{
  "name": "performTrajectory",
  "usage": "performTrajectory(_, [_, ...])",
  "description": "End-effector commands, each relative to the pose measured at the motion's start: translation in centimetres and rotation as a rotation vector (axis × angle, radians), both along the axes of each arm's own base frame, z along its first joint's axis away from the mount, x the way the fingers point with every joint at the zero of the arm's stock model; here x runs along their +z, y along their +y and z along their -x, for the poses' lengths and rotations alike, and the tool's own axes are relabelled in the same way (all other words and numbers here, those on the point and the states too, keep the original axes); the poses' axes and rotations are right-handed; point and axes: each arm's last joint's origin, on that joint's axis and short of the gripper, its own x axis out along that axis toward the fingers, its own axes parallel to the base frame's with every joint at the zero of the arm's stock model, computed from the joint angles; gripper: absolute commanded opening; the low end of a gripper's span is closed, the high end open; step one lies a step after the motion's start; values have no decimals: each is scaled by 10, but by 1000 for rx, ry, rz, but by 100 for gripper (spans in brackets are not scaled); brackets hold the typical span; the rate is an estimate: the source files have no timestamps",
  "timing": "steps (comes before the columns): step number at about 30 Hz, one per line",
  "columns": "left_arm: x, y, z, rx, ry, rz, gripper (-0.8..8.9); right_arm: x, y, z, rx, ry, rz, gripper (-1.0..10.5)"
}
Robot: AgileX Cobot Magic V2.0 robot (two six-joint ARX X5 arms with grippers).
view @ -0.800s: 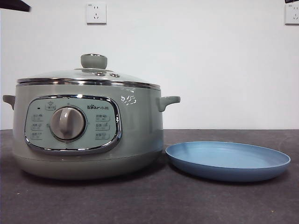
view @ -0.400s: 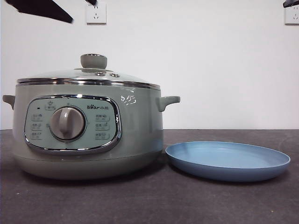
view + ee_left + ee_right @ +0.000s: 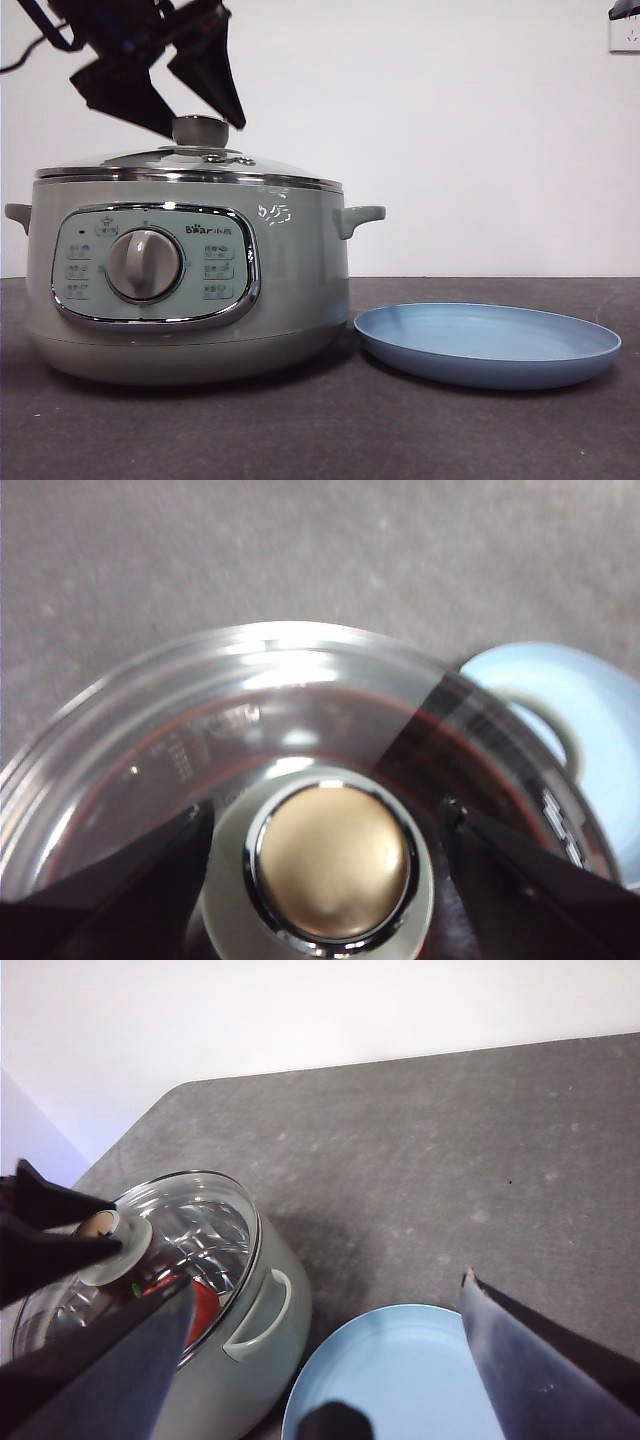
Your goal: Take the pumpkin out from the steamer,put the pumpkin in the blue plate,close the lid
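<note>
The sage-green steamer (image 3: 300, 290) stands at the left with its glass lid (image 3: 130, 160) on. My left gripper (image 3: 205, 128) is open and straddles the lid's knob (image 3: 200, 131). In the left wrist view the jaws stand on either side of the knob (image 3: 335, 865), clear of it. Through the glass, the pumpkin (image 3: 203, 1310) shows as a red patch inside the pot. The blue plate (image 3: 488, 345) lies empty to the right of the steamer. My right gripper (image 3: 330, 1290) is open and holds nothing, high above the plate (image 3: 400, 1380).
The dark grey tabletop (image 3: 330, 430) runs in front of pot and plate. A white wall with a socket (image 3: 625, 30) is behind. The steamer's side handle (image 3: 360, 215) reaches toward the plate. A black tip (image 3: 625, 8) shows at the top right corner.
The left gripper has come down from the top left corner and now sits with its jaws around the lid's knob. Steamer, lid and plate have not moved.
</note>
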Motion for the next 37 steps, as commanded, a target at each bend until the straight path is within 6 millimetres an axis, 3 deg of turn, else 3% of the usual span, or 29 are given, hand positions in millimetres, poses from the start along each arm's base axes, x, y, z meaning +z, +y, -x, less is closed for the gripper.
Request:
performTrajectory(1, [-4, -1, 0, -16, 7, -31, 375, 1, 0, 0, 1, 0, -6, 442])
performTrajectory(5, [-4, -1, 0, -4, 6, -41, 364, 1, 0, 0, 1, 3, -5, 442])
performTrajectory(10, [-5, 0, 0, -18, -4, -69, 9, 1, 0, 0, 1, 3, -5, 442])
performTrajectory(11, [-5, 0, 0, -18, -5, -70, -20, 1, 0, 0, 2, 3, -6, 442])
performTrajectory(18, [1, -1, -1, -13, -54, -43, -9, 0, 0, 0, 0, 9, -10, 442])
performTrajectory(24, [23, 3, 7, 2, -135, -10, -9, 1, 1, 0, -4, 11, -28, 442])
performTrajectory(32, [66, 25, 44, 129, -306, -1, -9, 0, 12, -13, 50, 43, -22, 442])
performTrajectory(37, [89, 44, 76, 251, -392, -24, -9, 1, 39, -35, 158, 88, 7, 447])
